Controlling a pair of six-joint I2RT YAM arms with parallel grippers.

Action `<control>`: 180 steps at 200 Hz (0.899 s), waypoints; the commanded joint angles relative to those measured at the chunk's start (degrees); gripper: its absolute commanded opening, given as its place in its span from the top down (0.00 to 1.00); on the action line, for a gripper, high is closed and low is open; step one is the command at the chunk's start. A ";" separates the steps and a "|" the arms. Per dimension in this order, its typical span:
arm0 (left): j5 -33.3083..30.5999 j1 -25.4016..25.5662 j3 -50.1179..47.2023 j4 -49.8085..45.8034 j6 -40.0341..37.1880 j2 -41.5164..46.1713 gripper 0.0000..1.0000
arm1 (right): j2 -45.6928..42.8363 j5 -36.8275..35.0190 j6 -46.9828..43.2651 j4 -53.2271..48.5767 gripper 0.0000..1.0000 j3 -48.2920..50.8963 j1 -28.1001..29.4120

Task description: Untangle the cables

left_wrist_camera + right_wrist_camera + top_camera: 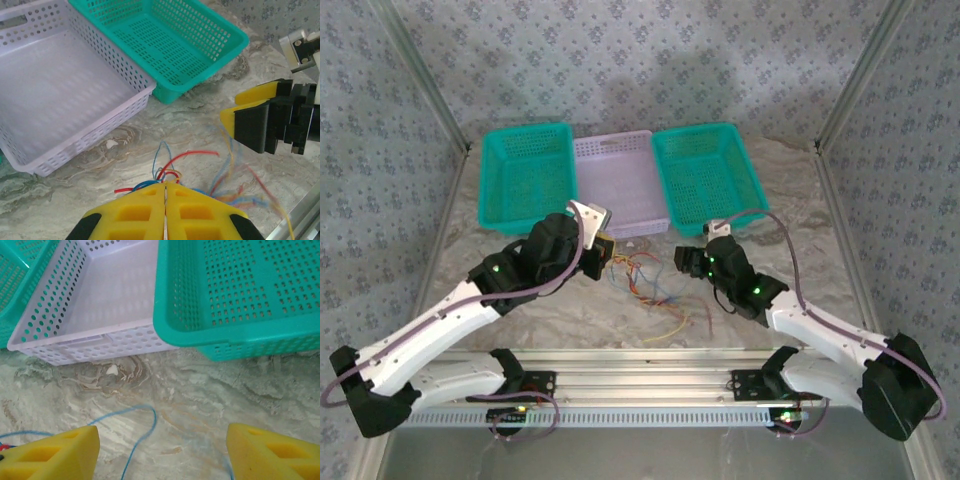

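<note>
**Top external view.** A bunch of thin red, blue and yellow-orange cables [645,283] was recorded lying loose on the marbled table [520,300], just in front of the pale lilac perforated plastic basket [615,185]. The left gripper [604,252] was noted at that basket's near left corner, at the edge of the bunch. The right gripper [686,262] was noted near its near right corner. Single strands were too fine to be traced here.

**Left wrist view.** The left gripper [165,186] was found pressed together, pinching the cables [197,152] where several strands met. The pinch itself was hidden behind the yellow pads. The right gripper [245,107] was seen spread, beyond the strands from the lilac basket [75,90]. The strands nearest it were blurred.

**Right wrist view.** The right gripper [162,432] was found spread wide, with nothing held. One blue strand [153,416] was looped in front of the lilac basket [100,340] and cut off at the lower edge.

**Assessment.** Separation was judged to be in hand, with the bunch anchored by the left gripper. The next move would call for one strand alone to be gripped by the right gripper and drawn clear.
</note>
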State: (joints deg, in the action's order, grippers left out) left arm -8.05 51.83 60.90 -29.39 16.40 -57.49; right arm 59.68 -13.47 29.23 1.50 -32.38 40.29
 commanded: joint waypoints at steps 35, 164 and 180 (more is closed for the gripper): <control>-0.44 0.29 3.64 -0.68 -2.18 -1.65 1.00 | -4.28 13.15 -7.84 7.51 0.28 2.05 2.14; -5.01 0.33 6.35 -1.85 1.15 -7.16 1.00 | 4.18 26.22 -12.02 1.58 0.24 -2.24 8.44; -4.95 0.33 6.35 -1.93 1.13 -6.78 1.00 | 6.49 24.41 -12.47 1.92 0.25 -2.75 8.75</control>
State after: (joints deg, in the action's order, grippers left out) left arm -12.49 51.88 64.97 -31.18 16.60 -65.04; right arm 63.79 13.63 18.83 4.25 -32.51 48.25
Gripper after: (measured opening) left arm 0.062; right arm 0.752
